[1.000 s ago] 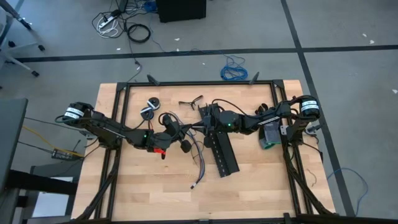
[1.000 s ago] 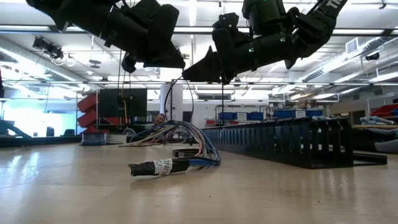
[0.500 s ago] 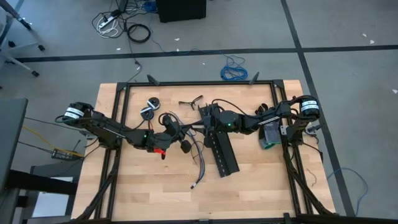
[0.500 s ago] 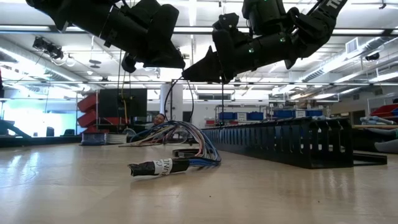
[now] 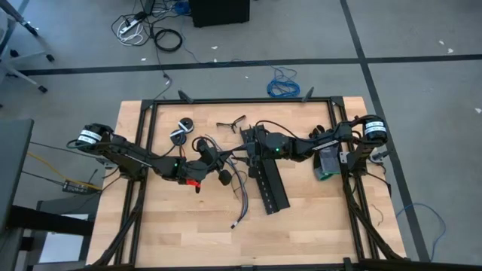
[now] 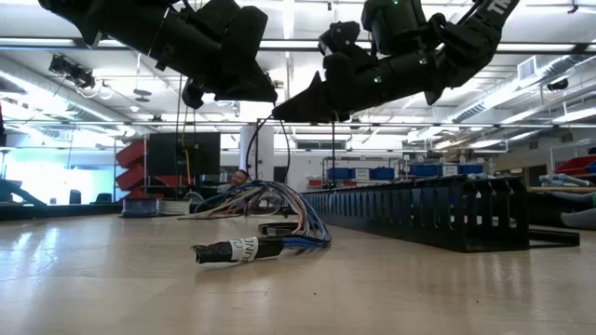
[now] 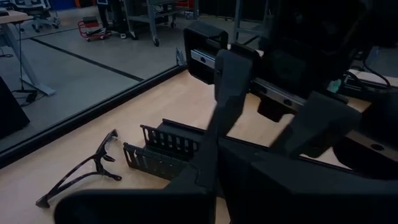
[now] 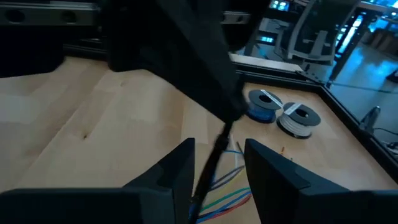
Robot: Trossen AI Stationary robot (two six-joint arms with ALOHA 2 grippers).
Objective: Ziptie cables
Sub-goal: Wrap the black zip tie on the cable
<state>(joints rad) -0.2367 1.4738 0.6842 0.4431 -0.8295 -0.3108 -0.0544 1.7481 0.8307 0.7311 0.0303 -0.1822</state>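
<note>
The cables [image 5: 242, 192] [image 6: 270, 200] lie on the table in a loose bundle with a taped end [image 6: 228, 251]; coloured wires [image 8: 230, 196] show below my right gripper. Both grippers hang above the bundle, tip to tip. My left gripper [image 5: 228, 158] [image 6: 268, 97] is shut on a thin black ziptie [image 8: 214, 152]. My right gripper [image 5: 240, 153] [image 8: 221, 171] is open. Its two fingers stand on either side of that strip, and I cannot tell whether either touches it. My left gripper holds the ziptie at its upper end [image 8: 231, 121], where the strip comes out of the shut fingertips; the gripper's dark body hides how the fingers meet it. From there the strip slants down, clear of the table, through the gap between my right gripper's fingers.
Wide black perforated strips [image 5: 269, 184] [image 6: 419, 214] [image 7: 161, 152] lie just right of the bundle. Safety glasses [image 5: 231, 123] [image 7: 87, 171] and wire spools [image 5: 181, 129] [image 8: 273, 109] sit near the far edge. A blue coiled cable [image 5: 284, 84] lies on the floor beyond.
My right gripper has rolled a little about its own axis while staying in place above the cables. My left gripper and the bundle have kept still.
</note>
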